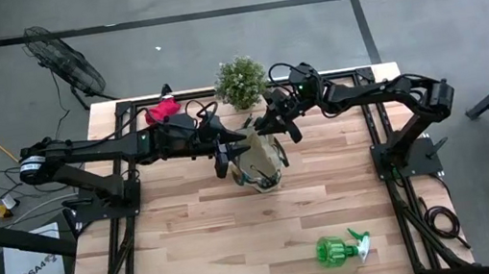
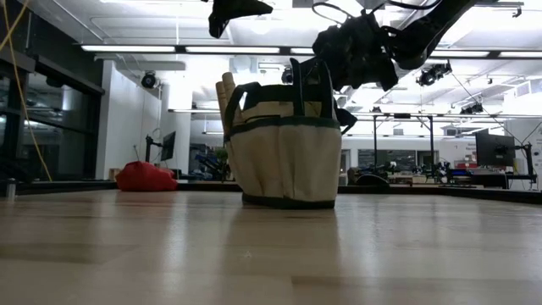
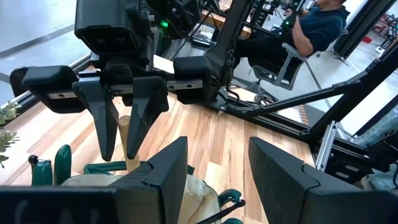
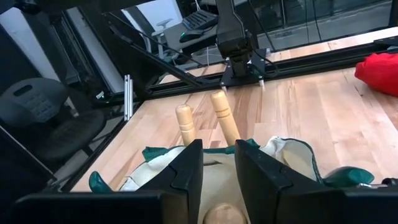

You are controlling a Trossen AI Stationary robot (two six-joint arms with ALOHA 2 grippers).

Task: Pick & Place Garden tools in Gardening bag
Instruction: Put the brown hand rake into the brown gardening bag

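Observation:
The tan gardening bag (image 1: 258, 162) with dark green trim stands upright on its base at mid-table, and also shows in the low view (image 2: 288, 157). Two wooden tool handles (image 4: 185, 124) (image 4: 224, 118) stick up out of it. My right gripper (image 4: 219, 155) is above the bag's right side, shut on a third wooden handle. My left gripper (image 3: 217, 155) is open and empty above the bag's left side (image 1: 223, 158). The red glove bundle (image 1: 161, 111) lies at the far left. The green spray bottle (image 1: 339, 249) lies on its side near the front right. My right gripper pinches a wooden handle (image 3: 127, 134) between its two fingers, coming from the side and pointing nearly level. The handle's rounded top end (image 4: 221, 214) shows between the fingers. The handle stands about upright and its lower part goes down into the bag.
A small bushy potted plant (image 1: 241, 81) stands at the far edge behind the bag. Black frame rails (image 1: 117, 224) run along the table's left and right sides. A person sits on a chair (image 3: 314, 34) beyond the table. Bare wood lies between the bag and the near edge.

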